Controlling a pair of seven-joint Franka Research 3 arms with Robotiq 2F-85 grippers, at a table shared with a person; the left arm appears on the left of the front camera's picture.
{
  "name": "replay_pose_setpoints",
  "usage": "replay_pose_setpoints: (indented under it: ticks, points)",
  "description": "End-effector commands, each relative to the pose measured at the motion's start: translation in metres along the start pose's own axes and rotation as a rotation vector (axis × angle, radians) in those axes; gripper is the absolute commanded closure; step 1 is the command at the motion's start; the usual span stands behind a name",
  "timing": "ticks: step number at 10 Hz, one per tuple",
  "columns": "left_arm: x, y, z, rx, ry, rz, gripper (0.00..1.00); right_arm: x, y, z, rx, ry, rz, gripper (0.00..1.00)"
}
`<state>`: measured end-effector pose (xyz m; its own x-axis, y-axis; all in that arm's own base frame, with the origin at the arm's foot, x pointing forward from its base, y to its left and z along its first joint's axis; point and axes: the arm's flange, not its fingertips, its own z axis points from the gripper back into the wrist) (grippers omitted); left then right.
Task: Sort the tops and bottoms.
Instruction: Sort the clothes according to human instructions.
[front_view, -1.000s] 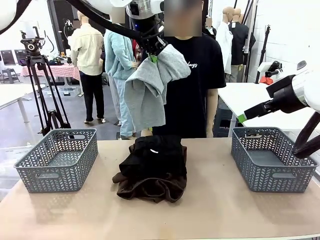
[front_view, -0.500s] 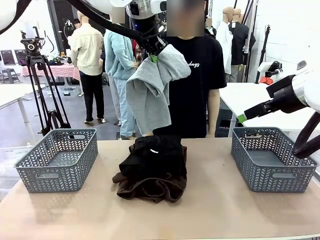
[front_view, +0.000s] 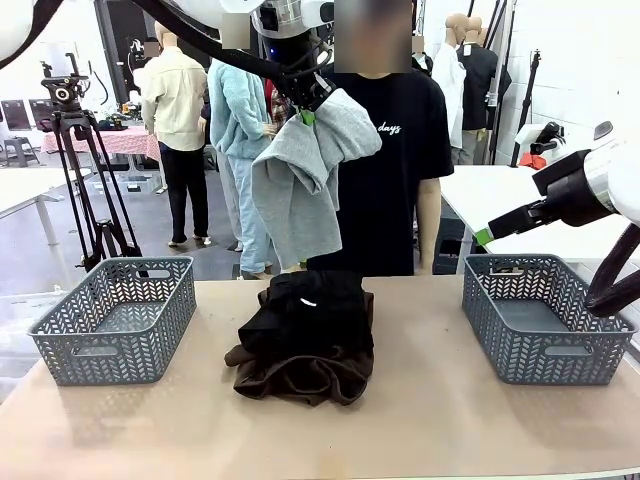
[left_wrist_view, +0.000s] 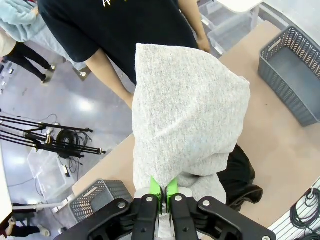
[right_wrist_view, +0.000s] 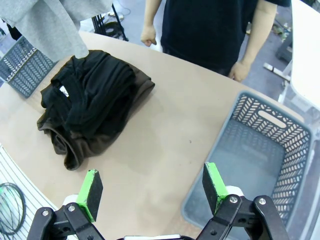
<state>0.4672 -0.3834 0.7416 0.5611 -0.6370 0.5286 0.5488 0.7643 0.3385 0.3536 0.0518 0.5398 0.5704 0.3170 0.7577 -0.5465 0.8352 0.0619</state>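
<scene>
A pale grey top (front_view: 305, 180) hangs high above the table, pinched at its upper edge by my left gripper (front_view: 306, 113), which is shut on it. In the left wrist view the grey top (left_wrist_view: 187, 120) drapes from the shut gripper (left_wrist_view: 162, 189). Below it the bottoms (front_view: 308, 335) lie in a heap at the table's middle: black pieces on a dark brown fleece one, also seen as the bottoms (right_wrist_view: 92, 105) in the right wrist view. My right gripper (front_view: 486, 236) hovers open above the right basket (front_view: 545, 320), its green pads (right_wrist_view: 214, 180) wide apart with nothing between them.
An empty grey lattice basket (front_view: 115, 318) stands at the table's left, its twin at the right (right_wrist_view: 257, 160). A person in a black T-shirt (front_view: 395, 160) stands at the far edge behind the hanging top. A tripod (front_view: 85, 150) and other people are beyond the table.
The hanging top has swung slightly; otherwise both arms hold still.
</scene>
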Motion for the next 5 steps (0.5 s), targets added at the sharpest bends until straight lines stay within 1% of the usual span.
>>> replay_pose_setpoints:
  ticks: [1, 5]
  points:
    - [-0.0009, 0.0028, 0.0049, -0.009, -0.005, 0.012, 1.0, -0.0001, -0.0003, -0.0018, 0.012, -0.007, -0.013, 0.0]
    - [-0.0009, 0.0028, 0.0049, -0.009, -0.005, 0.012, 1.0, -0.0001, -0.0003, -0.0018, 0.012, -0.007, -0.013, 0.0]
